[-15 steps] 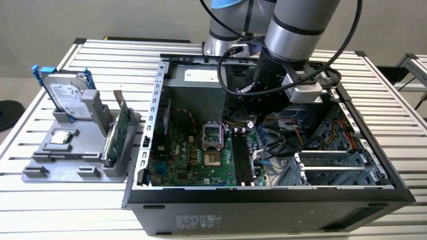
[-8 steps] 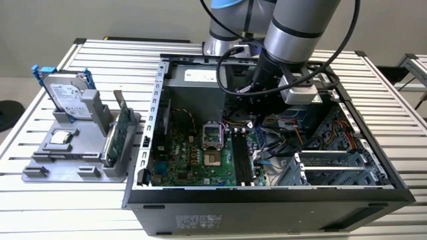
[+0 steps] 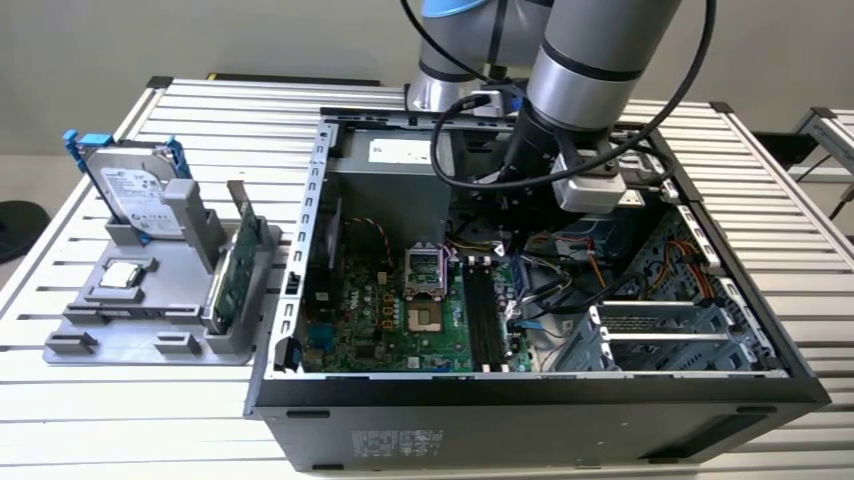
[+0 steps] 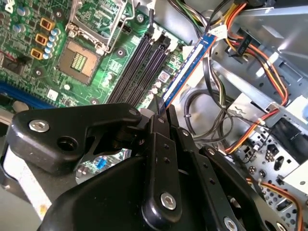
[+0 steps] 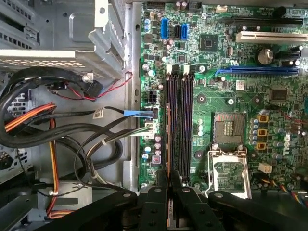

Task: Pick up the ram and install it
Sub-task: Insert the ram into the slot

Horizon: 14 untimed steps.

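Fingers of the gripper (image 4: 162,111) are clamped on the ram (image 4: 188,67), held edge-on and extending ahead of them, just above the memory slots (image 5: 179,120), apparently so its edge lines up for seating.

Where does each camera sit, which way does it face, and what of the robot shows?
Exterior view: off the arm, looking down into the open black computer case; the grey robot arm reaches in.
First wrist view: on the wrist, facing the green motherboard past the black hand.
Second wrist view: on the wrist, looking along the hand, shut on the long thin dark ram stick.
Shared: black memory slots, in both wrist views.
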{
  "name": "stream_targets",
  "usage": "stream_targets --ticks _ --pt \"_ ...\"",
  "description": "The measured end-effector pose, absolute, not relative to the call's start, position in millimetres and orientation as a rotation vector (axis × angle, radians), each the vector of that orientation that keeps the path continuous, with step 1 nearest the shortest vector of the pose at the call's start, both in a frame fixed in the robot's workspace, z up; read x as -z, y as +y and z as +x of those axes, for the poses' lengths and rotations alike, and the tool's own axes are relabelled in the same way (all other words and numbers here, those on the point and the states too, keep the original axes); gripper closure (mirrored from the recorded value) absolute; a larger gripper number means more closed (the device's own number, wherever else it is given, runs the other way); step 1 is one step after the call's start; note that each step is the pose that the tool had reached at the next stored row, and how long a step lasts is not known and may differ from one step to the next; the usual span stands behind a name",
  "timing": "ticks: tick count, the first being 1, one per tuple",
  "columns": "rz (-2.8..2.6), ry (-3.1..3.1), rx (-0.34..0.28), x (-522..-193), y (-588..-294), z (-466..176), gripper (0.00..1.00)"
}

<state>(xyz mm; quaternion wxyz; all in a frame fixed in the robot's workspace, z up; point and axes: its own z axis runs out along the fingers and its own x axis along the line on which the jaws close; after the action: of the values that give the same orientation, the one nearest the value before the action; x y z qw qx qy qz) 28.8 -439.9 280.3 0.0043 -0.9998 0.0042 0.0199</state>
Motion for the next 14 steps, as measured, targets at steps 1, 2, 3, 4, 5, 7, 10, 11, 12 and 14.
stream_targets --ticks 1,2,3,4,5,7,10,11,12,14 --pt "-3.132 0.013 -0.062 -279.8 -439.9 28.8 1.00" --pt "-3.132 0.013 -0.062 -279.4 -439.9 28.8 1.00" --pt "-3.133 0.013 -0.062 -278.9 -440.1 28.8 1.00" --pt "-3.133 0.013 -0.062 -278.4 -440.3 28.7 1.00" --pt "-3.133 0.013 -0.063 -278.0 -440.5 28.7 1.00" --pt "-3.132 0.013 -0.062 -277.0 -441.0 28.6 1.00" --pt "-3.132 0.013 -0.062 -275.7 -442.2 28.7 1.00" --pt "-3.132 0.013 -0.062 -275.2 -442.7 28.7 1.00" --pt "-3.132 0.013 -0.062 -274.6 -443.2 28.7 1.00" --pt "-3.132 0.013 -0.062 -273.6 -444.2 28.7 1.00"
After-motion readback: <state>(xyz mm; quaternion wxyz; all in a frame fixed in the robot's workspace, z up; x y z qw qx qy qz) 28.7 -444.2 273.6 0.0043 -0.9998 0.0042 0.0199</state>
